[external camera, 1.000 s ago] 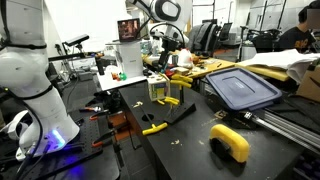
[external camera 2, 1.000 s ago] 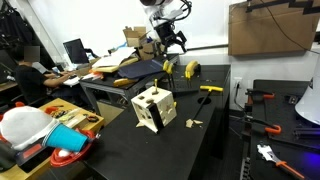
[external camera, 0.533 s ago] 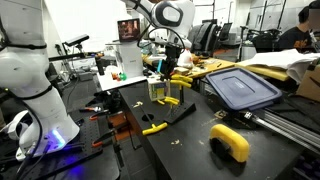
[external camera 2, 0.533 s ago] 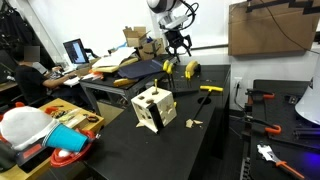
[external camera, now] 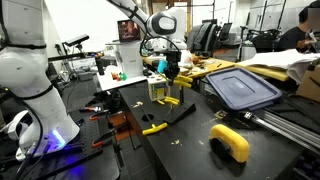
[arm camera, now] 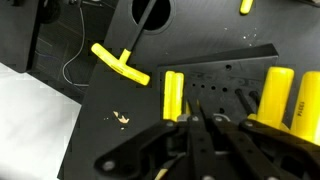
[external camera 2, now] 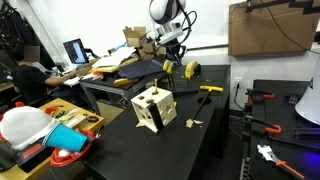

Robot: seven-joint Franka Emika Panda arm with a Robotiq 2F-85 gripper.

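Gripper (external camera: 171, 69) hangs upper centre in both exterior views, over the far end of the black table (external camera: 190, 130) and, in the second, behind the pale box (external camera: 158, 88). Its fingers are too small there to read. The wrist view shows them at bottom centre, clenched together with nothing visible between them. That view shows a yellow tool handle, which is just left of the fingertips at the left edge of the perforated plate (arm camera: 228, 80). It cannot be told whether this handle and fingers touch. A T-handle (arm camera: 120, 64) lies upper left, off the plate, and yellow tool handles sit at the right edge. Only the exterior views show the box, the blue lid (external camera: 243, 88) and the yellow roll (external camera: 230, 142) at lower right.
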